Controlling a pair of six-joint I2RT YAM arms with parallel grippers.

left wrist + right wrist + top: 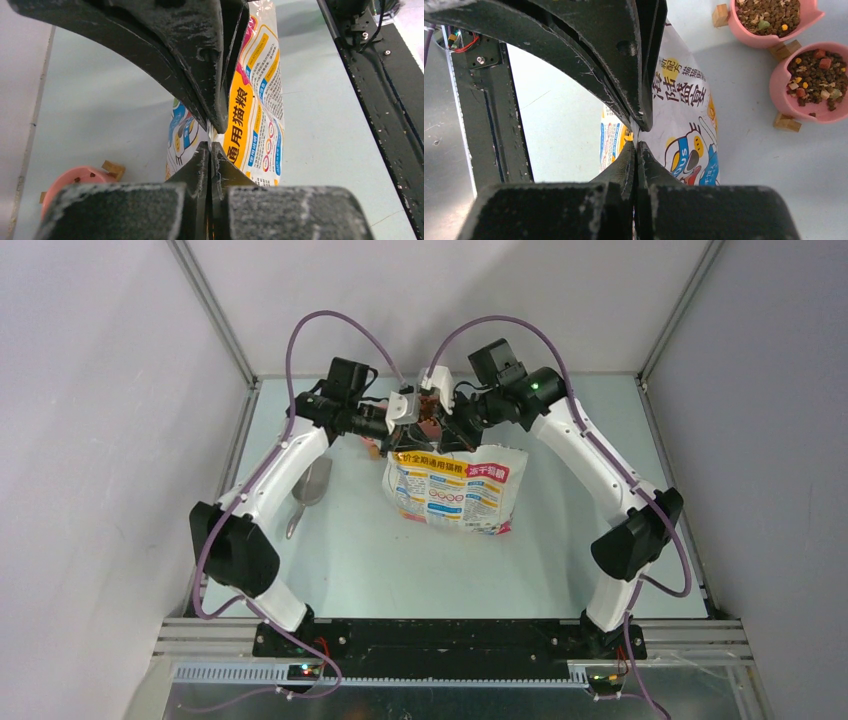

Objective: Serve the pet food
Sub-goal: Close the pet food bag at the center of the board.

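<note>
Black-fingered left gripper (212,137) and right gripper (636,135) clamp shut on the white printed plastic bag (255,100) (thin bite); I'd fear slipping, spilling.

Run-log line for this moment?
left gripper: shut on bag top | right gripper: shut on bag top | scoop: not held | pet food: in both pink bowls

A printed bag (455,490) in white, yellow and blue stands near the middle of the pale green tabletop (400,560), top edge raised. A grey metal scoop (308,495) lies to its left, apart from it. Beyond the bag sit two pink bowls (769,42), side by side, with small wooden blocks (720,15) beside them.
</note>
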